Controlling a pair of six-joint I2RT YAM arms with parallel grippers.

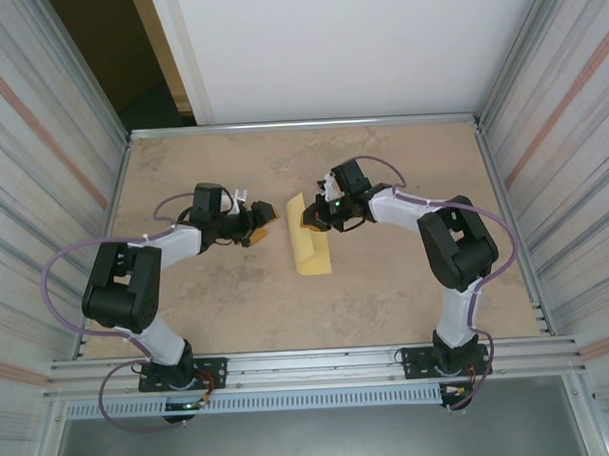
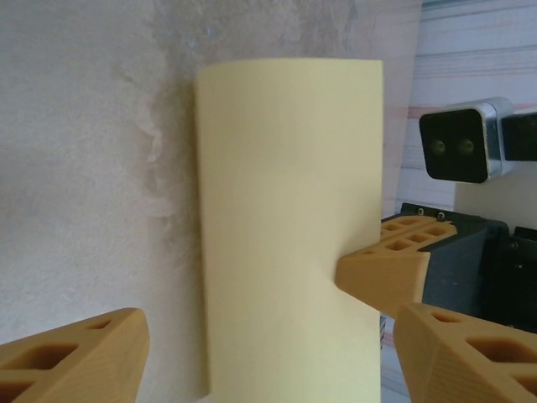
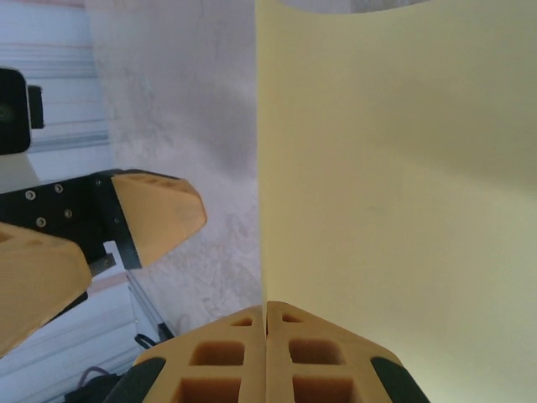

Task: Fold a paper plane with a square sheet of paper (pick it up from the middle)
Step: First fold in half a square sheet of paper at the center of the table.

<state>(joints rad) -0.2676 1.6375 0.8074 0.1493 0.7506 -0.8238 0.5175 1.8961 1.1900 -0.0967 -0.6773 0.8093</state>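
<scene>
On the table (image 1: 387,295), right gripper (image 1: 311,221) clamps the square sheet of paper (image 1: 310,250); left gripper (image 1: 265,225) gapes.
Likely light, floppy, crease-prone: grip its edge.

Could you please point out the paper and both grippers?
paper (image 2: 285,210), left wrist view, middle of its face.
left gripper (image 1: 267,222), top view, gap between its fingertips.
right gripper (image 3: 266,311), right wrist view, seam between shut fingertips.

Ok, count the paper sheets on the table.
1. The sheet is in the middle of the table, one edge lifted and pinched by the right fingers. Another could be hidden beneath it.
</scene>
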